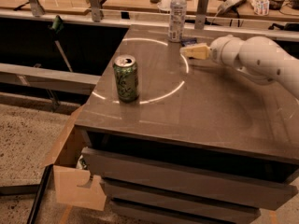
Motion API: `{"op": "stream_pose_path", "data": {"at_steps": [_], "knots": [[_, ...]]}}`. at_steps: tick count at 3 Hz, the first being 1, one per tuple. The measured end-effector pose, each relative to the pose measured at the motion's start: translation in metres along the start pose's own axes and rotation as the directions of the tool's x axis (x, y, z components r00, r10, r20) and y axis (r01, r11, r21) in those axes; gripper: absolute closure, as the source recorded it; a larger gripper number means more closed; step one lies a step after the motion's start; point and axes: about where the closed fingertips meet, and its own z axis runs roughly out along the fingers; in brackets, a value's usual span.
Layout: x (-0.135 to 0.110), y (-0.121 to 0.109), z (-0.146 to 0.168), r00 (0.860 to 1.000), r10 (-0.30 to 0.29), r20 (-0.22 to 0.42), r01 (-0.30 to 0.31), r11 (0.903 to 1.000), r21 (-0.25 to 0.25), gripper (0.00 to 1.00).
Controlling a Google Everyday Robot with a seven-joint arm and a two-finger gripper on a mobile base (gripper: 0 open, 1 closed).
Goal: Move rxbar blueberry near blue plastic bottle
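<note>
Jaws are the one thing I can't make out from where I stand: the gripper shows as a pale tan block at the end of the white arm, and whether it is parted, closed or pinching anything I cannot tell. It sits low over the table, just to the right of the blue plastic bottle and a little nearer to me than the bottle's base. The rxbar blueberry shows as a small dark blue sliver just beside the bottle's foot on its right, right behind the gripper's tip. I can't say whether bar and gripper are touching, or whether the bar lies flat on the table. The bottle stands upright at the far edge. A green can stands well apart from the bottle, out toward me and to the left, and has no part in this. By my reckoning the job is at its last step: the bar is already close to the bottle, so what is left is to let go, if that isn't done, and clear off. That calls for care, since the bottle is tall and looks easy to tip. The arm should draw back to the right, away from the bottle, without dragging the bar along or nudging the bottle's base.
</note>
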Motion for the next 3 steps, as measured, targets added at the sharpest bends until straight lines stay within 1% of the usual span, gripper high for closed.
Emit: {"op": "stream_pose_path", "data": {"at_steps": [1, 2, 3], "knots": [[-0.009, -0.036, -0.045, 0.999, 0.015, 0.039, -0.020, 0.9920, 0.124, 0.00], [-0.010, -0.070, -0.088, 0.998, 0.020, 0.062, -0.035, 0.9678, 0.249, 0.00], [-0.009, -0.095, -0.122, 0.997, 0.022, 0.077, -0.050, 0.9208, 0.387, 0.00]]}}
